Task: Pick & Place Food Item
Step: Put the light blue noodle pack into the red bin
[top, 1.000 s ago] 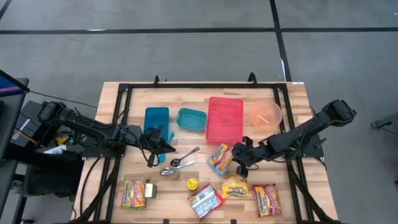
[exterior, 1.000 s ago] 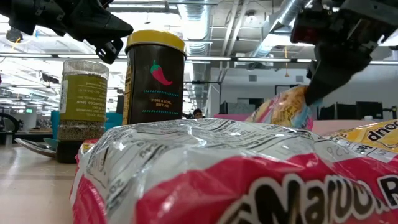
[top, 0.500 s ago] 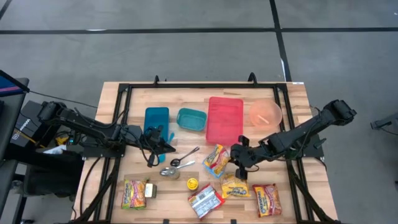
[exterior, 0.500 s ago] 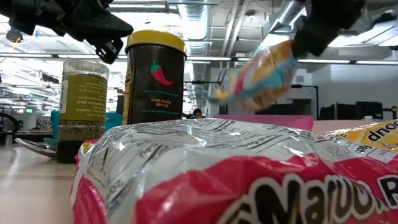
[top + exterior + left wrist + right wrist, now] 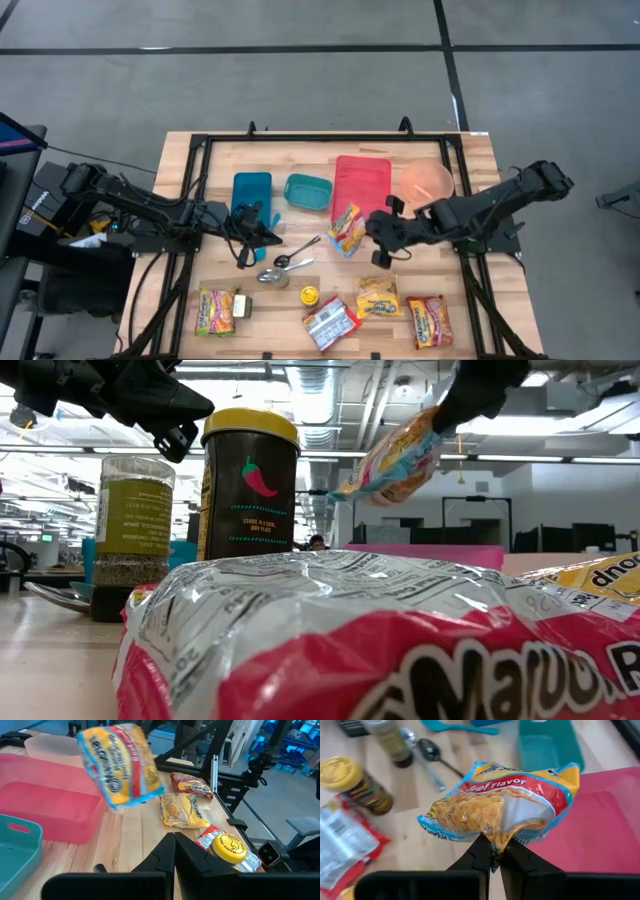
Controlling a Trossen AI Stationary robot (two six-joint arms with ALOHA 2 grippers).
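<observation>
Right end effector point(image 5: 372, 228) clamped on yellow-and-blue crinkled plastic noodle packet point(image 5: 347, 228), raised beside red rectangular plastic tray point(image 5: 362, 180), left end effector point(image 5: 262, 236) narrow near bench's left edge

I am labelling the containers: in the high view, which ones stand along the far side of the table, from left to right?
Blue tray → teal bin → red tray → pink bowl.

Right end effector point(image 5: 372, 232) pinched closed, raised mid-table, left end effector point(image 5: 268, 233) closed, idle
</observation>
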